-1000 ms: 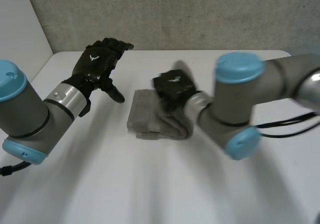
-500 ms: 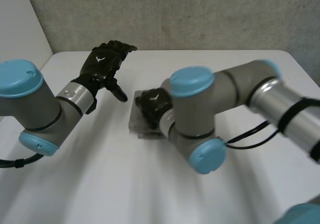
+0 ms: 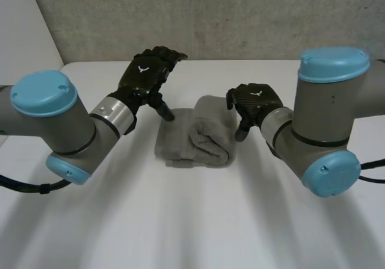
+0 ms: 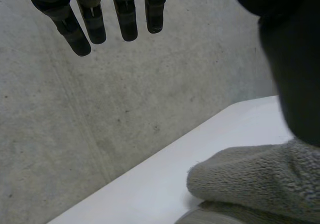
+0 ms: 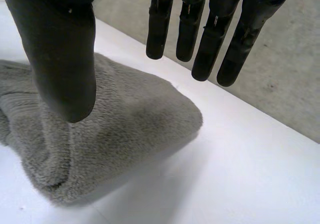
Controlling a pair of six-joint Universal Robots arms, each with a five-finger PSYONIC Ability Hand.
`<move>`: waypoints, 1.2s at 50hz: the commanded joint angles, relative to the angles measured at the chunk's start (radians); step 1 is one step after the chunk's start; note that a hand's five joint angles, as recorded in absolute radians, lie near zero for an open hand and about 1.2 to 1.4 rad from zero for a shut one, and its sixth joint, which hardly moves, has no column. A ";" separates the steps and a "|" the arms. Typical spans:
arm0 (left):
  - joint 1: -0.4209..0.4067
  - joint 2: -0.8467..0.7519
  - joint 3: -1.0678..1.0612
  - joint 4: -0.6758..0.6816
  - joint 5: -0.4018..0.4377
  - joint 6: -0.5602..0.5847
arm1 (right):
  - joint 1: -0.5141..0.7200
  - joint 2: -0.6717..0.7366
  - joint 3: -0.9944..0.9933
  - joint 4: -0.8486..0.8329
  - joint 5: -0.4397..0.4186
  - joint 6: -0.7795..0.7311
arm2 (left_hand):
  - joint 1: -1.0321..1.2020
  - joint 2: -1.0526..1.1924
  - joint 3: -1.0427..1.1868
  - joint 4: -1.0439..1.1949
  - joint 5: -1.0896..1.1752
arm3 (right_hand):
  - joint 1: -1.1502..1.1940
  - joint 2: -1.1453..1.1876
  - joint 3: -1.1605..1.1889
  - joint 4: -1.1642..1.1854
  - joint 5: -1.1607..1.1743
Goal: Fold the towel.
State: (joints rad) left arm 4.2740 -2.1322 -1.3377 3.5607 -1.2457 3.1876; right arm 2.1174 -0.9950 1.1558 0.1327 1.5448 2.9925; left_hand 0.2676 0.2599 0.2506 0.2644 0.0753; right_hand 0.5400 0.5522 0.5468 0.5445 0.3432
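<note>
The grey towel (image 3: 195, 133) lies folded in a thick bundle at the middle of the white table (image 3: 180, 221), its right half humped higher than the left. My left hand (image 3: 147, 76) hovers over the towel's far left corner, fingers (image 4: 125, 18) straight, thumb pointing down toward the cloth, holding nothing. My right hand (image 3: 255, 103) sits just right of the towel, clear of it, fingers relaxed. In the right wrist view the towel (image 5: 110, 129) lies under the thumb, untouched. In the left wrist view the towel's edge (image 4: 255, 179) lies below the thumb.
A grey concrete wall (image 3: 210, 16) stands behind the table's far edge. Both arms' grey elbows with blue caps (image 3: 45, 94) (image 3: 334, 64) hang over the near table on either side of the towel.
My right hand has let go of the towel and drawn back to the right, its fingers opening. My left hand has moved right, toward the towel's far left corner.
</note>
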 commanded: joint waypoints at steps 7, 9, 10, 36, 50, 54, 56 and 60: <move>-0.043 -0.077 0.014 -0.002 0.006 0.006 | -0.014 -0.001 0.067 -0.053 0.005 0.022 | -0.004 0.004 0.013 -0.001 0.014 | -0.029 -0.041 -0.036 -0.034 -0.007; -0.056 -0.095 0.028 -0.003 0.009 0.003 | -0.017 -0.007 0.082 -0.061 0.006 0.022 | 0.011 0.018 0.027 0.014 0.028 | -0.026 -0.039 -0.033 -0.031 -0.004; -0.068 -0.115 0.047 -0.011 0.012 0.003 | -0.030 -0.010 0.099 -0.070 0.008 0.022 | 0.034 0.041 0.051 0.037 0.052 | -0.026 -0.039 -0.033 -0.031 -0.004; -0.115 -0.212 0.209 -0.215 -0.141 0.045 | -0.068 0.001 0.091 -0.097 -0.006 0.005 | 1.129 1.136 1.146 1.132 1.146 | -0.026 -0.039 -0.033 -0.031 -0.004; -0.057 -0.014 -0.152 -0.011 -0.233 0.043 | 0.061 0.256 -0.286 0.027 0.009 0.020 | 1.129 1.136 1.146 1.132 1.146 | -0.035 -0.047 -0.042 -0.040 -0.013; -0.054 -0.011 -0.198 0.000 -0.235 0.041 | 0.096 0.369 -0.451 0.120 0.012 0.061 | 1.129 1.136 1.146 1.132 1.146 | -0.050 -0.062 -0.057 -0.054 -0.028; -0.056 -0.011 -0.214 0.000 -0.235 0.043 | 0.099 0.400 -0.502 0.145 0.012 0.097 | 1.129 1.136 1.146 1.132 1.146 | -0.070 -0.082 -0.077 -0.075 -0.048; -0.060 -0.011 -0.242 0.004 -0.235 0.046 | 0.101 0.455 -0.585 0.197 0.011 0.160 | 1.129 1.136 1.146 1.132 1.146 | -0.079 -0.091 -0.086 -0.084 -0.057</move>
State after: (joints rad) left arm 4.2194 -2.1384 -1.5482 3.5661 -1.4809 3.2309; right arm 2.2114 -0.6227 0.6982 0.2531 1.5563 3.0692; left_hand 1.3330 1.3519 1.3773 1.3538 1.1852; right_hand 0.5071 0.5136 0.5100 0.5065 0.3079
